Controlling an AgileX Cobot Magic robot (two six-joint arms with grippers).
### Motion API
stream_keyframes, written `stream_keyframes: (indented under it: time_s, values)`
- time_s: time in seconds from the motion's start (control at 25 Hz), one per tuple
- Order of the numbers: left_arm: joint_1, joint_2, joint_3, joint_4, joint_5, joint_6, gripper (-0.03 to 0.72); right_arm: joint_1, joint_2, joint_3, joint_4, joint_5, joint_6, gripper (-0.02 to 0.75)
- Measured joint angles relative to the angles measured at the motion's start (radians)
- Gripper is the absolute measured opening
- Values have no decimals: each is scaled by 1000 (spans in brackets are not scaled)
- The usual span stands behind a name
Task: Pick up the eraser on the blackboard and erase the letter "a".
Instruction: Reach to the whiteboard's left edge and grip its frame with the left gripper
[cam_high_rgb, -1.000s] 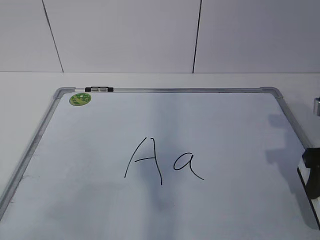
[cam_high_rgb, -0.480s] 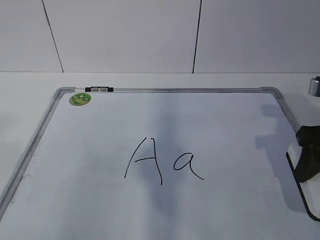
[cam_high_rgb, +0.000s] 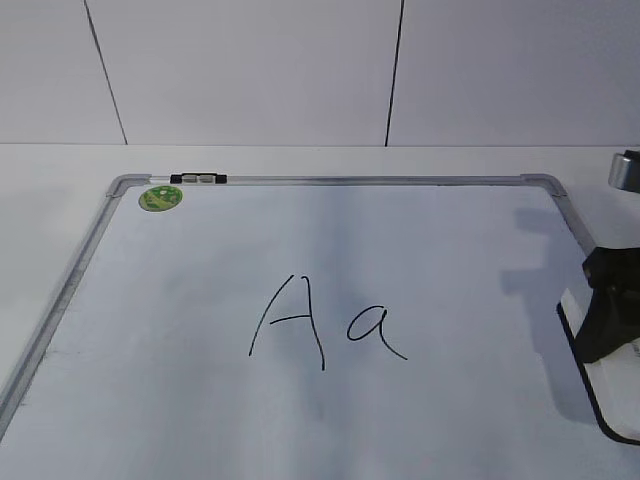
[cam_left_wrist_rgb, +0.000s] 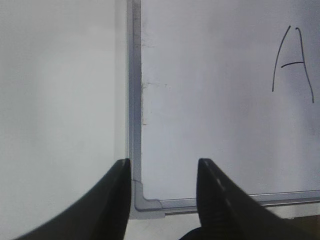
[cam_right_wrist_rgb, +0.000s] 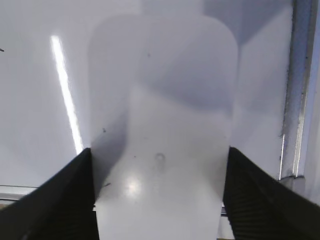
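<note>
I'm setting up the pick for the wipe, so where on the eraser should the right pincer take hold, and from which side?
Grip the eraser across its two long side edges, coming down from above. It lies flat on the blackboard, so only those edges give purchase. The right pincer already straddles them.

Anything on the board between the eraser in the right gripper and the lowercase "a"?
Nothing visible. The right gripper has the eraser between its fingers at the blackboard's right edge. The stretch of board from there left to the letter "a" is bare. The capital "A" sits beyond it, on the far side.
</note>
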Motion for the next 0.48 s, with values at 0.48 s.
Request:
stream_keyframes:
  time_s: [0.48]
  values:
    - [0,345,-182,4,-37,18,331,0,0,0,2,37,-19,551]
